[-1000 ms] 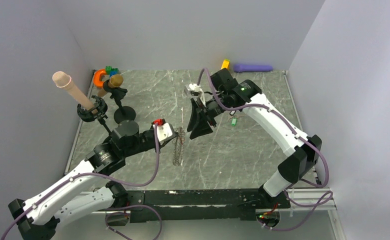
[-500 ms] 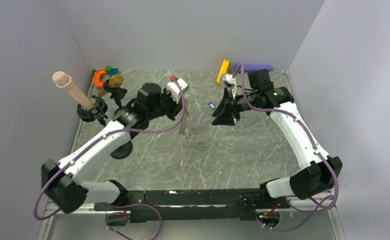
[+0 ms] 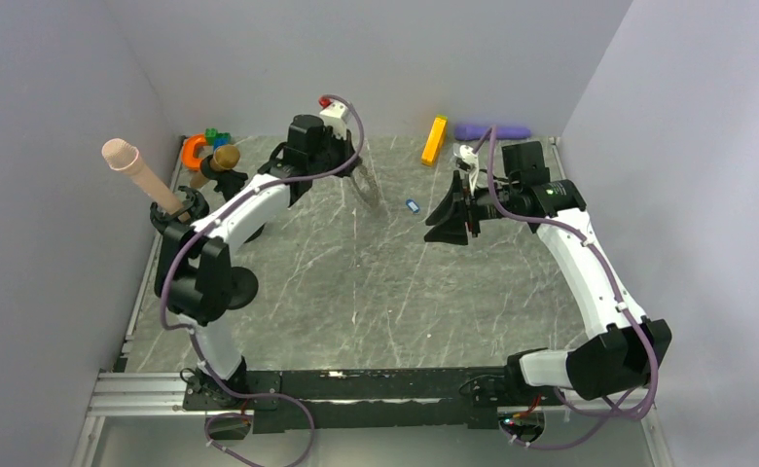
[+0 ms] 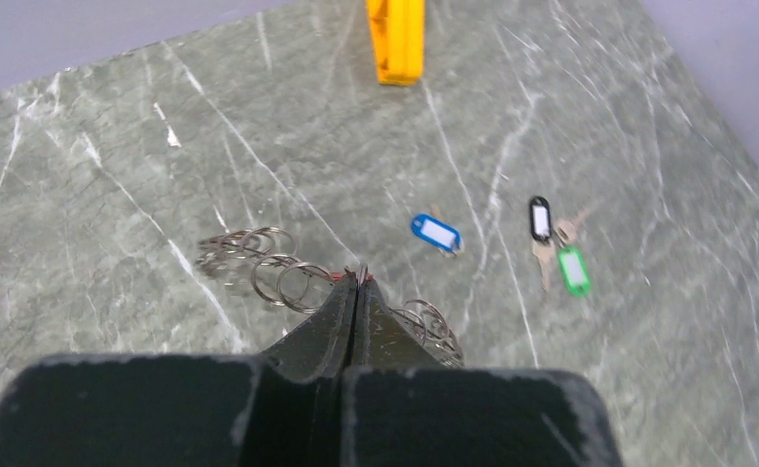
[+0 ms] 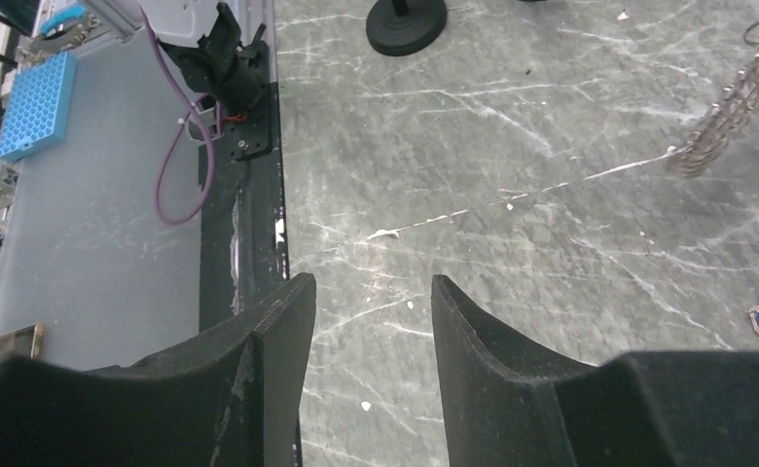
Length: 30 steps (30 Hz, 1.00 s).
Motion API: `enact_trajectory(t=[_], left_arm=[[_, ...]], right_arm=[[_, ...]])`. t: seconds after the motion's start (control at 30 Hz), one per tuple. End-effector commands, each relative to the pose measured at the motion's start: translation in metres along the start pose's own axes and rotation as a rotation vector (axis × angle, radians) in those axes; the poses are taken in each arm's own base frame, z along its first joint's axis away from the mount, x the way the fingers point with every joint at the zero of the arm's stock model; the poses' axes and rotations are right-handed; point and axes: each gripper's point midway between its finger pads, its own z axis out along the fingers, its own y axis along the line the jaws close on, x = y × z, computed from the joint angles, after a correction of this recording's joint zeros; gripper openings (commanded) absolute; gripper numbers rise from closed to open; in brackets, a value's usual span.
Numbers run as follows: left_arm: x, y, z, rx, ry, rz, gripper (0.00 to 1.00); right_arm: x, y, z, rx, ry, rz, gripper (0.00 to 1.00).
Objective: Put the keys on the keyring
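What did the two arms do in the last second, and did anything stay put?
The left gripper, clamped shut on the keyring, carried it from the middle of the table toward the back. The right gripper swung off to the right, jaws open and empty. The orange block and purple cylinder stayed put.

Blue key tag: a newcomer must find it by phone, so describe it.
Start at the long orange block by the back wall. Just nearer the arms lies the blue key tag. It lies alone; the black tag and green tag sit together.
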Motion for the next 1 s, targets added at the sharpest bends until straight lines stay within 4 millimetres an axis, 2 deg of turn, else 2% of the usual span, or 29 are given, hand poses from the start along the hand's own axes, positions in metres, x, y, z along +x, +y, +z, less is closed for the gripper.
enact_trajectory(t=[0.0,0.13,0.3,0.33,0.43,0.73,0.8,0.9,0.97], left_arm=[[-0.047,0.011,0.014,0.022,-0.177,-0.066,0.00],[-0.010,0.030,0.013,-0.008,-0.116,-0.062,0.00],[0.041,0.040,-0.014,-0.059,-0.053,-0.067,0.00],[0.058,0.042,-0.019,-0.072,-0.025,-0.074,0.00],[0.084,0.047,-0.032,-0.109,0.012,-0.094,0.00],[0.136,0.055,-0.060,-0.184,0.090,-0.145,0.00],[0.141,0.054,-0.065,-0.190,0.106,-0.148,0.09],[0.139,0.053,-0.078,-0.210,0.115,-0.135,0.35],[0.134,0.051,-0.088,-0.216,0.111,-0.117,0.43]], right_arm=[[-0.011,0.005,-0.002,-0.022,-0.044,-0.052,0.52],[-0.007,0.004,-0.002,-0.021,-0.041,-0.048,0.52],[-0.007,0.002,0.000,-0.035,-0.046,-0.033,0.52],[-0.007,0.002,0.000,-0.039,-0.048,-0.029,0.52],[-0.006,0.002,0.002,-0.042,-0.048,-0.021,0.53],[0.002,0.001,0.002,-0.034,-0.044,-0.014,0.54],[0.002,0.001,0.002,-0.030,-0.044,-0.014,0.54],[0.005,-0.001,0.002,-0.021,-0.039,-0.016,0.55],[0.007,-0.002,0.002,-0.012,-0.033,-0.019,0.55]])
